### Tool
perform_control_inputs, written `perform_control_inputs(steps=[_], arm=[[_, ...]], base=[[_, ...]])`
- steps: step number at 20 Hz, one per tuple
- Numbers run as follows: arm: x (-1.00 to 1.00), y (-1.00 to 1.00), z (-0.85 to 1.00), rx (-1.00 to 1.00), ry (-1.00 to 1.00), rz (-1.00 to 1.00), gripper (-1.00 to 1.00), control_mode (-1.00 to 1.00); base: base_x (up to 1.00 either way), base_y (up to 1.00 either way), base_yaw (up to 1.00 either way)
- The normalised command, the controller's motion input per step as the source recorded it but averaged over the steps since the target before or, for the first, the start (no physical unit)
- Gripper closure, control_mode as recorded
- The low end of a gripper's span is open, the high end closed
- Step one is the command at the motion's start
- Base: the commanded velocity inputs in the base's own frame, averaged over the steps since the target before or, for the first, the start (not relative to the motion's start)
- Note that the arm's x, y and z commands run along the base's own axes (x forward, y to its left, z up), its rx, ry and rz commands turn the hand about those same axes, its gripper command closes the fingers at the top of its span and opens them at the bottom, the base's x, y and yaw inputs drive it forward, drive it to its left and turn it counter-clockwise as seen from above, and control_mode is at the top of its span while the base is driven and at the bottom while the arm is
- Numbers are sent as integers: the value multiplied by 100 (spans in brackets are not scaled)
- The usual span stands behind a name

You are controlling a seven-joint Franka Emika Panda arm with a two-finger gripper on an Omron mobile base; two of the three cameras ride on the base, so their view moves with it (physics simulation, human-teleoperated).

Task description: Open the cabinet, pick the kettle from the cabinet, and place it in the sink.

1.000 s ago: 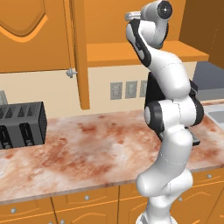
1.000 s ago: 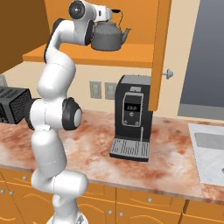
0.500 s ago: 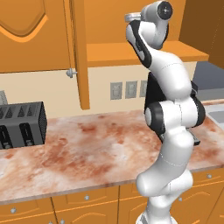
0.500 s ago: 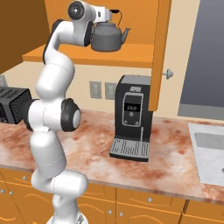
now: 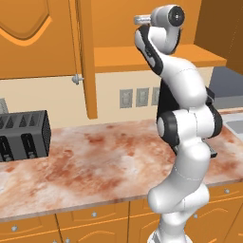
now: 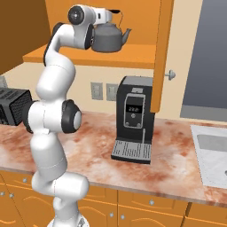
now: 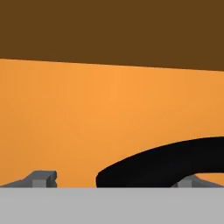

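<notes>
While the arm has shifted down a little over the last second, the gripper (image 7: pixel 113 178) hangs wide open around the kettle (image 6: pixel 108 39) handle in the cabinet (image 6: pixel 160 53), unclosed; grasp pending.

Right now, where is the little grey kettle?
In the right base view, the kettle sits on the shelf of the open cabinet, high above the black coffee machine, with the robot's claw at its black handle.
</notes>
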Motion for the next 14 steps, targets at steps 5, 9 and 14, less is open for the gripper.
perform_control_inputs(steps=[5, 9, 14], arm=[[14, 10, -11, 3, -7, 0, -100, -100], [13, 8, -13, 3, -3, 0, -100, -100], [10, 6, -5, 1, 0, 0, 100, -100]], base=[[0, 0, 0], [0, 0, 0], [0, 0, 0]])
